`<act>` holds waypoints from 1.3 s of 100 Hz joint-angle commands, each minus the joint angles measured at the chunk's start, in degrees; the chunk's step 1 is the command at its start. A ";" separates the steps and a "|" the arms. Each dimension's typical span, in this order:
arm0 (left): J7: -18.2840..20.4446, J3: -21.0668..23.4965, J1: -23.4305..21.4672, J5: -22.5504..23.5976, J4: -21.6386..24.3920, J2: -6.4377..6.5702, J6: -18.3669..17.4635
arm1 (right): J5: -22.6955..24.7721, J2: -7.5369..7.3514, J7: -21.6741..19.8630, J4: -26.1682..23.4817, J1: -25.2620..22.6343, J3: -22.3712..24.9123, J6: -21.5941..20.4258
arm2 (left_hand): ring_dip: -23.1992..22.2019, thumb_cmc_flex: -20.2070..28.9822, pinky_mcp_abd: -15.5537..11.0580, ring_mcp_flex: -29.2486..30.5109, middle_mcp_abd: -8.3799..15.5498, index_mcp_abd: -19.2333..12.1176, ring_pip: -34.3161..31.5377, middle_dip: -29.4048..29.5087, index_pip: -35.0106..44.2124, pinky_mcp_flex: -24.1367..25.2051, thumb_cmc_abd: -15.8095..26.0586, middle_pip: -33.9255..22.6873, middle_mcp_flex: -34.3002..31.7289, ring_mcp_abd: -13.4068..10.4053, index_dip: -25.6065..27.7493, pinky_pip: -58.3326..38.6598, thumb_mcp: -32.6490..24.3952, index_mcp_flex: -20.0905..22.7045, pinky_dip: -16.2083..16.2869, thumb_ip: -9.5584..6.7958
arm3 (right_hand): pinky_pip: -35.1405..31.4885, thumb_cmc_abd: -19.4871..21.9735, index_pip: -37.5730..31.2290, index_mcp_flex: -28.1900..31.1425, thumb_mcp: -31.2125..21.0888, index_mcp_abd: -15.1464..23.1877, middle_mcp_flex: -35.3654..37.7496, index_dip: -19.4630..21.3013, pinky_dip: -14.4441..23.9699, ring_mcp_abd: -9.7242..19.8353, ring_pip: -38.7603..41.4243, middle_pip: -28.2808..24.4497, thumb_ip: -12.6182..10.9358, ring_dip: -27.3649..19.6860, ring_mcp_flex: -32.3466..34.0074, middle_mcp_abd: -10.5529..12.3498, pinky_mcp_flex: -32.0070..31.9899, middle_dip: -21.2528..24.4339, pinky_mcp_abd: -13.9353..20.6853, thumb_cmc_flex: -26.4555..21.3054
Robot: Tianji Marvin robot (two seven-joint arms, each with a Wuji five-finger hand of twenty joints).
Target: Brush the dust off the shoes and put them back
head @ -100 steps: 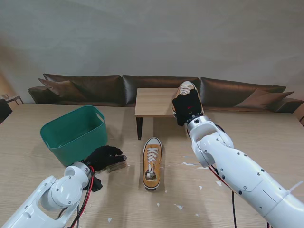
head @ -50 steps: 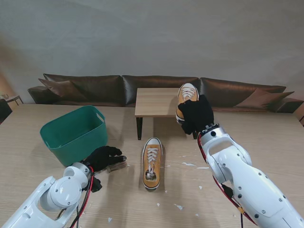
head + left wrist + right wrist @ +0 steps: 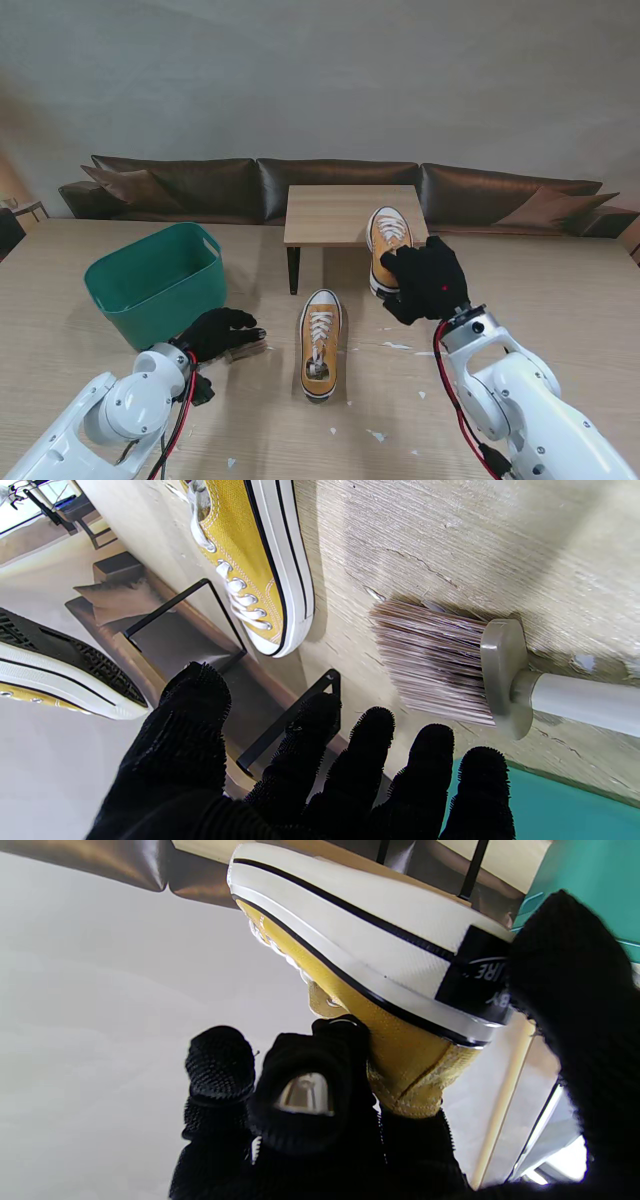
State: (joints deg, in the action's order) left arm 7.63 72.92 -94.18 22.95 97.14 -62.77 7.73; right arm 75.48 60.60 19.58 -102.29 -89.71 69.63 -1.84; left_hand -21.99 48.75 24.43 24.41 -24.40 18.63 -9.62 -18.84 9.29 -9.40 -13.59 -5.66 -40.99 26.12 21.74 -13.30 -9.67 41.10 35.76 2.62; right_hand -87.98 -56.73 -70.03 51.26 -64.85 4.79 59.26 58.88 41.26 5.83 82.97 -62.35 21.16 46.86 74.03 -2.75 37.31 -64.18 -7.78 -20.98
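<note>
While gripped at its heel, the shoe hangs from the right hand.

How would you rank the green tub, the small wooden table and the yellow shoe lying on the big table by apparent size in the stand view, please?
1. green tub
2. small wooden table, though it stands farther away
3. yellow shoe

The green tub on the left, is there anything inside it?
The green tub shows only bare green inner wall in the stand view. Its floor is hidden behind the near wall, so I cannot tell whether anything lies at the bottom.
</note>
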 commanded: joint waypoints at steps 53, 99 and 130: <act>1.40 -0.34 0.31 -0.48 0.08 -0.09 0.75 | -4.52 0.56 3.63 -1.39 -7.60 3.86 -7.32 | -0.78 1.50 0.34 1.22 -0.95 0.33 0.13 -0.39 0.29 0.08 2.57 -0.12 -0.23 1.27 0.14 0.20 1.70 1.10 1.05 -1.51 | -2.72 7.30 -14.32 6.40 -8.73 -1.79 1.28 6.34 1.11 1.57 0.92 -3.28 -5.03 0.75 1.72 7.67 15.37 -2.29 0.90 -8.75; 1.34 -0.26 0.25 -0.35 0.12 -0.09 0.68 | -4.68 0.34 4.78 -1.58 -10.87 5.58 -12.26 | -0.78 1.58 0.38 1.22 -0.91 0.39 0.16 -0.38 0.18 0.12 2.70 -0.11 -0.21 1.20 0.11 0.21 1.88 0.86 1.07 -1.53 | -2.70 7.44 -14.32 6.40 -8.75 -1.79 1.28 6.33 1.17 1.63 0.96 -3.28 -5.06 0.79 1.72 7.67 15.37 -2.29 0.90 -8.58; 1.52 -0.34 0.29 -0.41 0.17 -0.07 0.98 | -4.27 -0.06 4.44 3.19 -7.32 1.44 -10.62 | -0.78 1.62 0.33 1.17 -0.94 0.40 0.18 -0.38 0.21 0.15 2.79 -0.11 -0.19 1.16 0.12 0.23 2.00 0.94 1.07 -1.54 | -2.64 7.55 -14.24 6.36 -8.84 -1.40 1.28 6.35 1.17 1.83 1.07 -3.27 -5.11 0.87 1.73 7.67 15.42 -2.28 1.02 -8.24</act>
State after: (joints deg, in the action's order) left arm 7.88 72.61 -93.80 22.76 97.06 -62.75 8.38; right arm 70.05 60.42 24.48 -100.35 -98.36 71.83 -13.01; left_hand -21.99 48.80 24.43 24.41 -24.69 18.64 -9.62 -18.84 9.29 -9.40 -13.59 -5.66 -40.99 26.13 21.74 -13.30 -8.99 41.10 35.79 2.62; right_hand -87.99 -55.54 -70.05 51.36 -64.84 3.49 59.37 59.19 41.33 5.83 84.20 -63.55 21.16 46.93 74.17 -2.74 37.31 -65.01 -7.78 -21.71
